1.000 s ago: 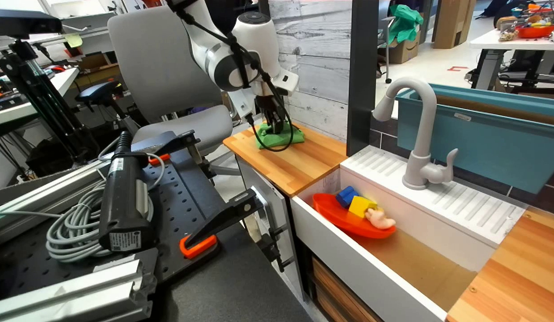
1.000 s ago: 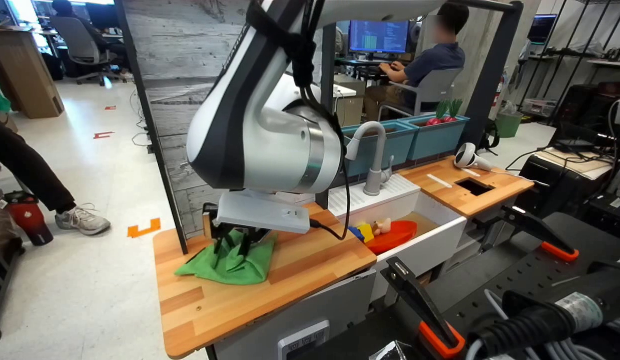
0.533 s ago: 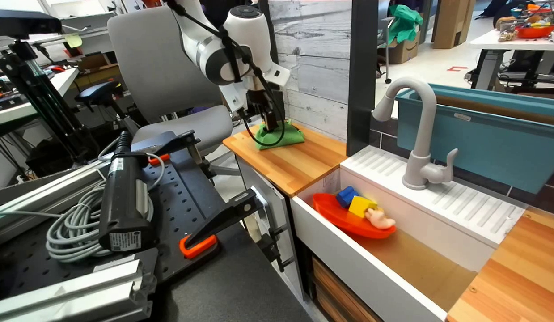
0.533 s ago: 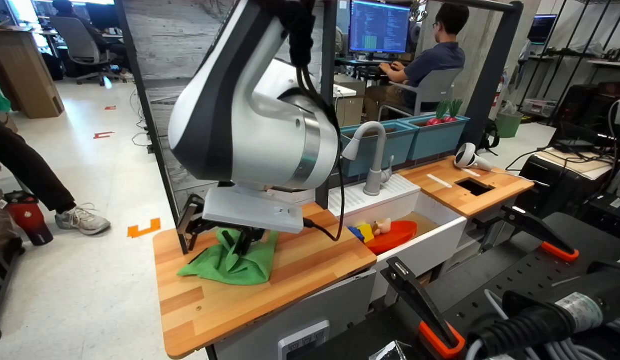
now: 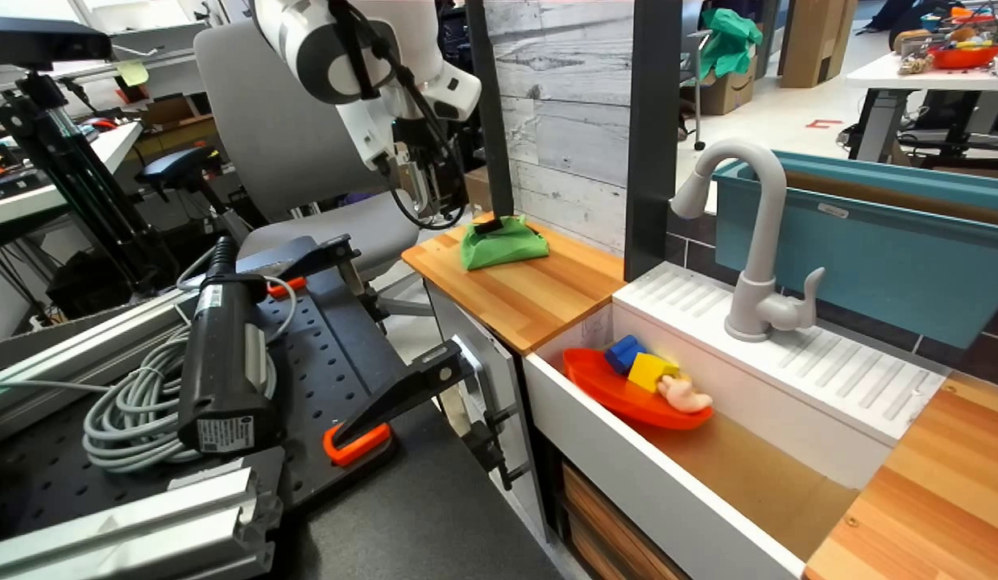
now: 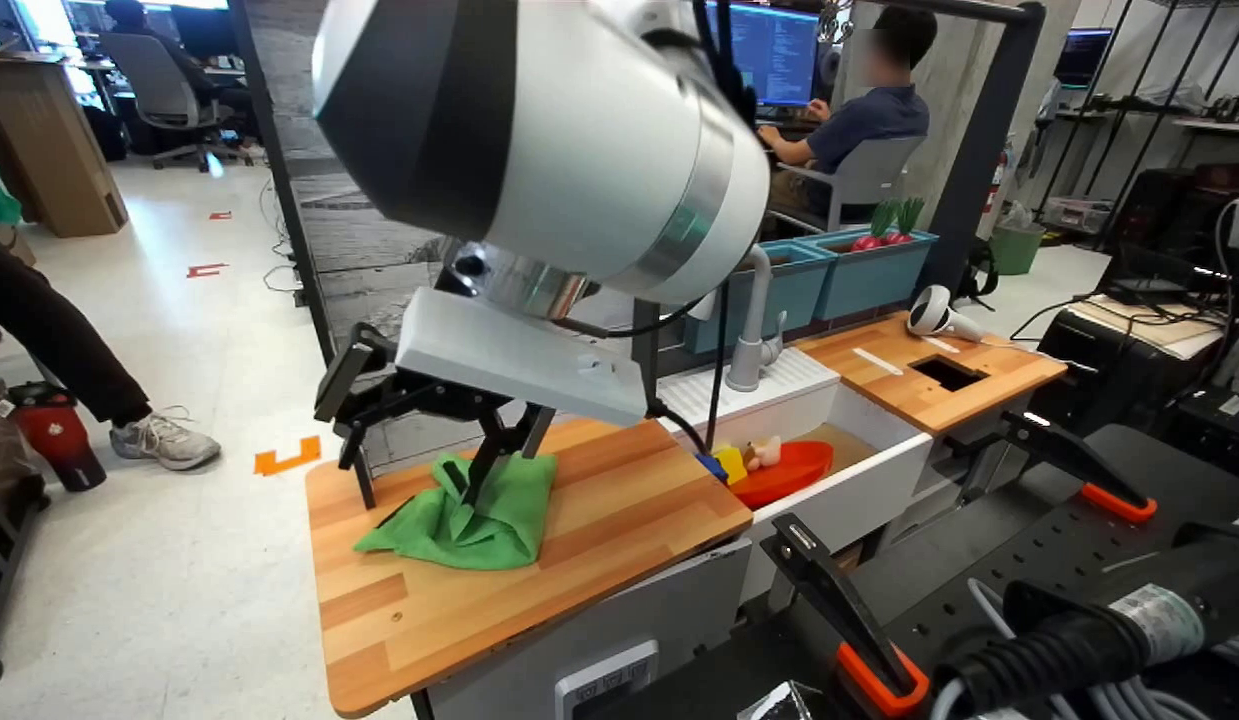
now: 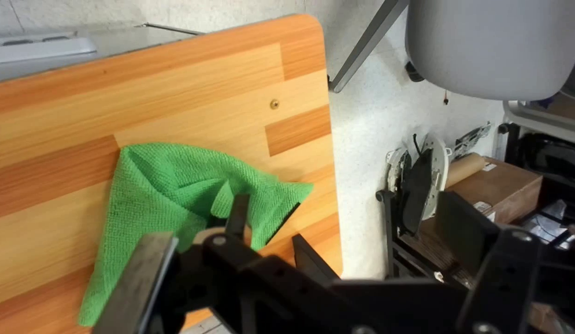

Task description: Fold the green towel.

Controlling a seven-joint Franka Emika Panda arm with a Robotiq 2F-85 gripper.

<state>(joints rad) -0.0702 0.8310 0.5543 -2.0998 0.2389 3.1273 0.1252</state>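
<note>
A: Is the gripper holding anything?

B: Nope, jaws spread wide, nothing between them. It's tilted, hanging out by the short outer edge of the tabletop, nearer the back corner than the front one.

A: And the towel?

B: Lower and further in, clear gap between them. Bunched up near the back edge, pointy corner aimed at that short edge. Long way runs inward from there, slanting toward the back.

A: So not folded yet imo. What's the move?

B: Looks like a crumple to me too. I'd guess in and down; drop straight and half the gripper probably misses the tabletop. Watch the wall panel along the back edge. Sink is past the other short edge, so no bother.
</note>
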